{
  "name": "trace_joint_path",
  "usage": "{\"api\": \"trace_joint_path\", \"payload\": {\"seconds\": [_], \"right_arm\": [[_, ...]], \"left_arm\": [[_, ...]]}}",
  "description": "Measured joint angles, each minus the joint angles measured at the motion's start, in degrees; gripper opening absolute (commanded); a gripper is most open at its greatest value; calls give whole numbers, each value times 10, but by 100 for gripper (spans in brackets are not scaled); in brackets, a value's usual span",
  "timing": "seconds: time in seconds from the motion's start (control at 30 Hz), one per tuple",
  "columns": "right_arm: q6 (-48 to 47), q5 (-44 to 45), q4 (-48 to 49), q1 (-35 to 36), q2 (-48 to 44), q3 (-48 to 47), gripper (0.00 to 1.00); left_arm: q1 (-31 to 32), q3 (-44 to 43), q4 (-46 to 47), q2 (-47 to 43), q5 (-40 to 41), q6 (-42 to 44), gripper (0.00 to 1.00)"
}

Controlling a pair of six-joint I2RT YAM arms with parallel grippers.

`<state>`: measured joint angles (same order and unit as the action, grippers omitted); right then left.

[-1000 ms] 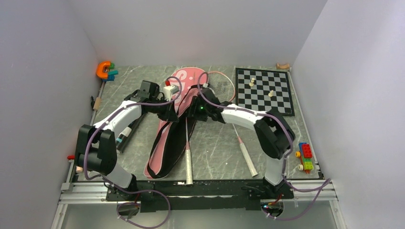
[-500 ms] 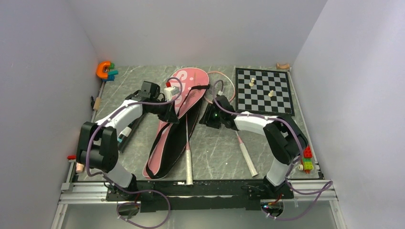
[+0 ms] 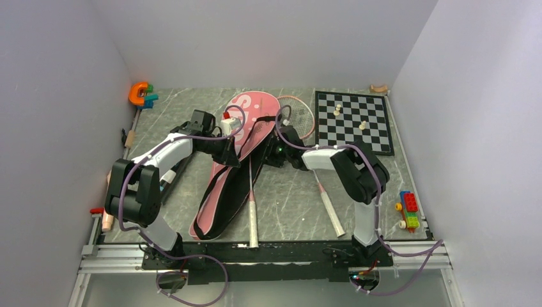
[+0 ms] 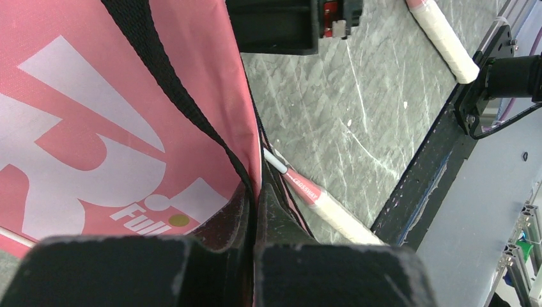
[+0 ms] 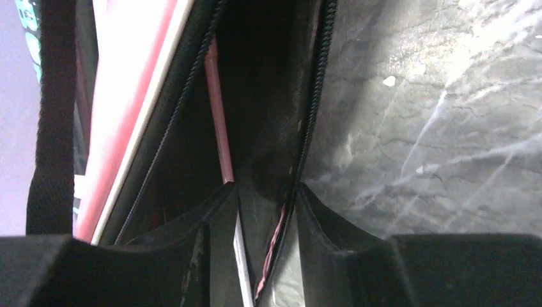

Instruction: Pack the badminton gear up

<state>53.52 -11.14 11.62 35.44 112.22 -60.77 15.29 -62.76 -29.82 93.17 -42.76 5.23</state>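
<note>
On the overhead camera the pink racket bag (image 3: 255,107) lies slantwise across the middle of the table (image 3: 287,198), round end towards the far wall. My left hand (image 3: 228,155) sits at the bag's left edge. On its wrist camera the fingers (image 4: 211,256) are squeezed together on the pink upper flap, right at the opening and just beside the black strap (image 4: 163,77). My right hand (image 3: 273,153) is at the opposite edge, and its own view shows the fingers (image 5: 345,249) still apart, closing around the black zipper edge. The mouth of the bag gapes between the two hands.

One racket (image 3: 253,220) is partly inside. Its pink shaft runs into the dark interior, and the white grip sticks out towards the near edge of the table. The second racket (image 3: 329,208) lies on the table just right of the bag, its strung head beyond my right arm, near the chessboard (image 3: 358,125). The black tube (image 3: 174,171) lies left of the bag, partly under my left arm.
</note>
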Motion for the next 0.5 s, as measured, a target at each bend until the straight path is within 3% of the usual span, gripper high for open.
{"api": "trace_joint_path", "payload": {"seconds": [0.23, 0.5], "right_arm": [[19, -12, 14, -2, 21, -7, 0], [-12, -14, -63, -19, 5, -57, 0]], "left_arm": [[-1, 0, 0, 0, 0, 1, 0], [-8, -3, 10, 7, -1, 3, 0]]}}
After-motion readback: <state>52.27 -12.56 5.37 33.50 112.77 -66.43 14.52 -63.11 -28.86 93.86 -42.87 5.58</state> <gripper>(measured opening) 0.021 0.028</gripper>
